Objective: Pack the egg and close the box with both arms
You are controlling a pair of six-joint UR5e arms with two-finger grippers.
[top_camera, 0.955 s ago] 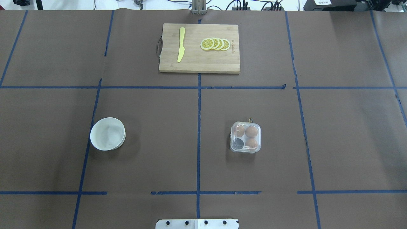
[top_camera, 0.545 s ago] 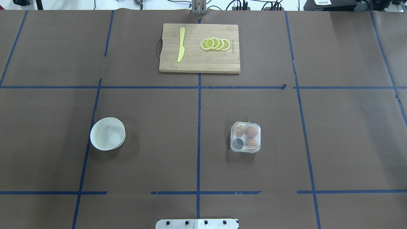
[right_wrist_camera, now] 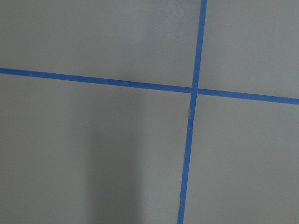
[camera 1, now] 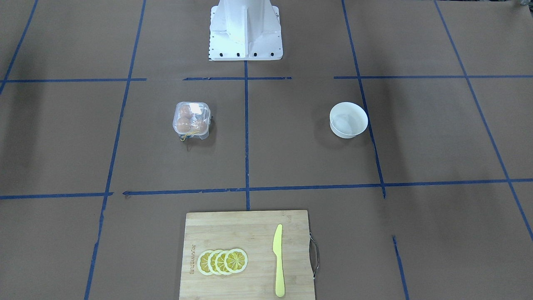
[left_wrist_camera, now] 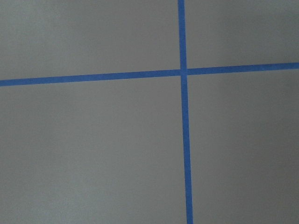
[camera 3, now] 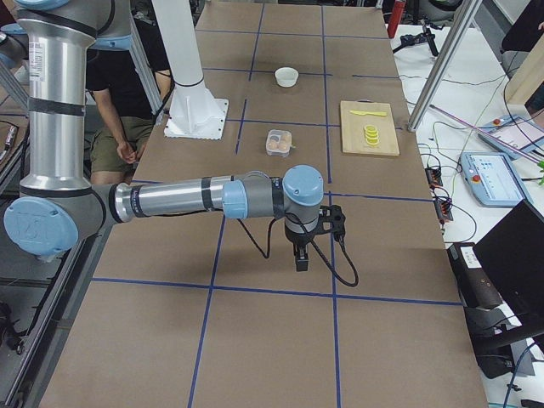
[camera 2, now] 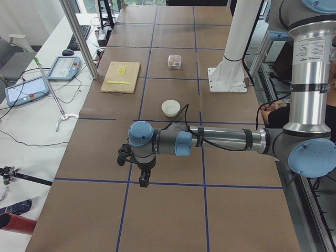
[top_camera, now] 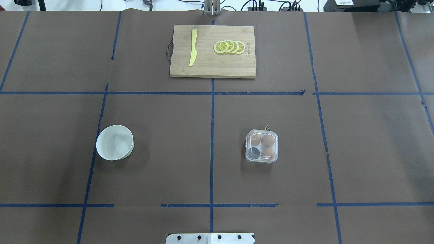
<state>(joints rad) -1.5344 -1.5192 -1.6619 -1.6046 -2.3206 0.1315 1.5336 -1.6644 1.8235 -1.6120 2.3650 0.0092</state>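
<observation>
Overhead exterior: box (top_camera: 254, 153) roughly square to blue tape lines (top_camera: 212, 135)

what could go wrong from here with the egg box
1. The box is small clear plastic standing free on the table; a push on top may slide or tip it.
2. Three eggs crowd the one empty cell; a gripper lowering there might knock them.
3. The left gripper and right gripper hang at opposite table ends; meeting over one small box, they could collide.
</observation>
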